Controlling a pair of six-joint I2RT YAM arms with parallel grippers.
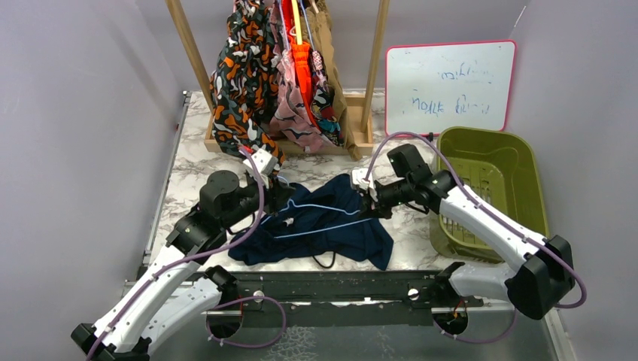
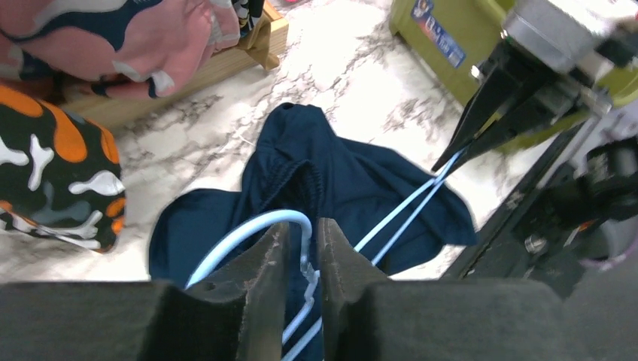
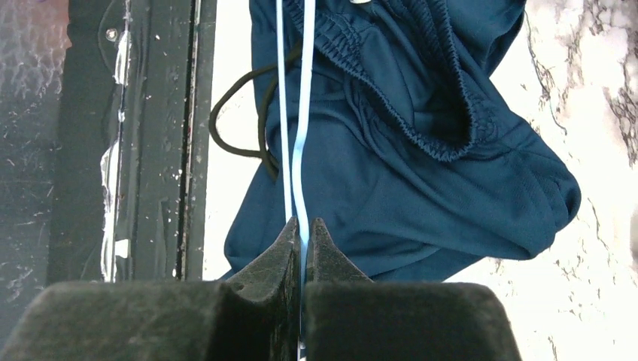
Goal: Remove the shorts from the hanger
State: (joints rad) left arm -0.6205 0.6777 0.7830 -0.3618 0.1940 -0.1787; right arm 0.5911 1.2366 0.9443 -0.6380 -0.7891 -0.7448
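Observation:
The navy shorts [image 1: 331, 233] lie crumpled on the marble table, threaded on a light blue wire hanger [image 1: 316, 220]. My left gripper [image 1: 284, 199] is slightly open around the hanger's twisted neck just below the hook, as the left wrist view [image 2: 305, 241] shows. My right gripper [image 1: 370, 209] is shut on the hanger's far corner, where its two wires meet; the right wrist view [image 3: 302, 226] shows this. The other shorts hang on the rack behind: blotch print [image 1: 237, 83], pink print [image 1: 290, 109], orange [image 1: 302, 68], tan [image 1: 325, 37].
The wooden rack [image 1: 374, 68] stands at the back centre. A green basket [image 1: 489, 180] sits at the right, with a whiteboard [image 1: 450, 86] behind it. A black rail [image 1: 331, 289] runs along the near edge. A black drawstring [image 3: 241, 128] trails from the shorts.

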